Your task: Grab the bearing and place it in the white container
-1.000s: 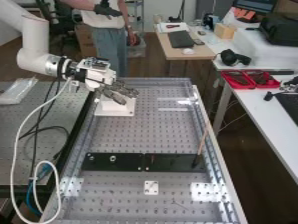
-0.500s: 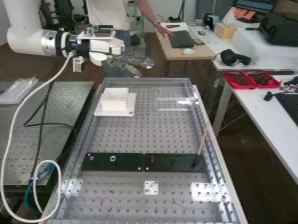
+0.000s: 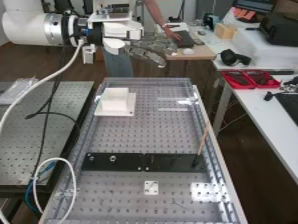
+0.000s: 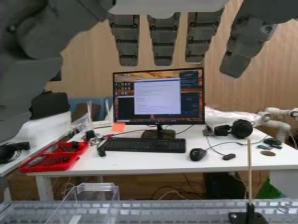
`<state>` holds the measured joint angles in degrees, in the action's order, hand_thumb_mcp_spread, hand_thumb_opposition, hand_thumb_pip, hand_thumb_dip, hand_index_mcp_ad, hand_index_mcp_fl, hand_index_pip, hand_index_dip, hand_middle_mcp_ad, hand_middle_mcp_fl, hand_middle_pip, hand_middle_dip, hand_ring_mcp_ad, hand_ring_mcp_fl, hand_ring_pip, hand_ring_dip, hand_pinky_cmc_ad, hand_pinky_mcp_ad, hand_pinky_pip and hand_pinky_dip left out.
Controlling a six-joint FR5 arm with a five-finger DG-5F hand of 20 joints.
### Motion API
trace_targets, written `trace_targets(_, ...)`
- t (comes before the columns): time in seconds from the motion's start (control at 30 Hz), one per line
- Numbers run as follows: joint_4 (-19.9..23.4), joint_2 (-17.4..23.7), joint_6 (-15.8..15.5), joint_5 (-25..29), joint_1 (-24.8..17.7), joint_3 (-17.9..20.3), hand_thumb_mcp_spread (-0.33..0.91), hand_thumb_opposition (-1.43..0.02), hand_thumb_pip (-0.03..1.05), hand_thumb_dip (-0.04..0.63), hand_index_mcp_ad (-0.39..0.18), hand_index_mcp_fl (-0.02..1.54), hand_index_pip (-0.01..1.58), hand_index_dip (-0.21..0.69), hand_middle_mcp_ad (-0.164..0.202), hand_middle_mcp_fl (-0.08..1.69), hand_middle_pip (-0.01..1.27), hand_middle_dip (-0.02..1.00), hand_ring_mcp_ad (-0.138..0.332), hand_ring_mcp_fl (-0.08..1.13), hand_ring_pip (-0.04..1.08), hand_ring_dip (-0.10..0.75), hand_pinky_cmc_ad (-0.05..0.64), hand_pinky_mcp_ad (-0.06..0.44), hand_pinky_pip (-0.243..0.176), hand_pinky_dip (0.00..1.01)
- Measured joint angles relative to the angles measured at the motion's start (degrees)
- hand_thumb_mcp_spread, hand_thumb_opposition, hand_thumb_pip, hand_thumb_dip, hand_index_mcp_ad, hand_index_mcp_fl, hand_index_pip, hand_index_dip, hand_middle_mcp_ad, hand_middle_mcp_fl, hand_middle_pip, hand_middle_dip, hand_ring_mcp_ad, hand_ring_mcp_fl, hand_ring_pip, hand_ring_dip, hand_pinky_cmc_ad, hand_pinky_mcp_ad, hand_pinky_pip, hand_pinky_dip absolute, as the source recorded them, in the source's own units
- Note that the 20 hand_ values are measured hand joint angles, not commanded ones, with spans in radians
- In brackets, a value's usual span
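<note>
In the high view my hand [image 3: 149, 49] is raised past the bench's far end, up and to the right of the white container [image 3: 115, 106]. Its fingers are spread and relaxed, with nothing held between them. The container stands upright on a white base plate near the bench's far left corner. On the black bar [image 3: 174, 163] sit the smaller nut [image 3: 91, 158] and the larger nut [image 3: 113, 158]. In the wrist view the hand [image 4: 163, 41] has straight fingers hanging apart.
A thin wooden stick [image 3: 203, 142] rises from a dark foot at the bar's right end. Below the bar lies a small white plate [image 3: 151, 187]. Clear raised rails edge the bench. A side table holds red trays [image 3: 250, 79]. The wrist view includes a monitor [image 4: 158, 97] and a transparent box [image 4: 90, 200].
From low over the white container my hand has risen and shifted right, away from it, uncovering the container. Both nuts have stayed where they were on the bar.
</note>
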<state>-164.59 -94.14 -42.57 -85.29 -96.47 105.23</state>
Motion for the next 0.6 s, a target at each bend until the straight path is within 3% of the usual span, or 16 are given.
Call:
trace_targets(0.33, -0.9, -1.5, 0.0, -3.3, 4.1, -4.9, 0.09, -0.62, 0.42, 0.005, -0.063, 0.10, 0.13, 0.318, 0.087, 0.01, 0.12, 0.20, 0.157, 0.00, 0.09, 0.096, 0.429, 0.312, -0.105, 0.28)
trace_targets(0.6, -1.0, -2.2, -0.3, -3.3, 5.4, -6.1, 0.09, -0.62, 0.42, -0.002, -0.058, 0.10, 0.12, 0.346, 0.091, 0.01, 0.12, 0.20, 0.157, 0.00, 0.09, 0.096, 0.433, 0.326, -0.105, 0.28)
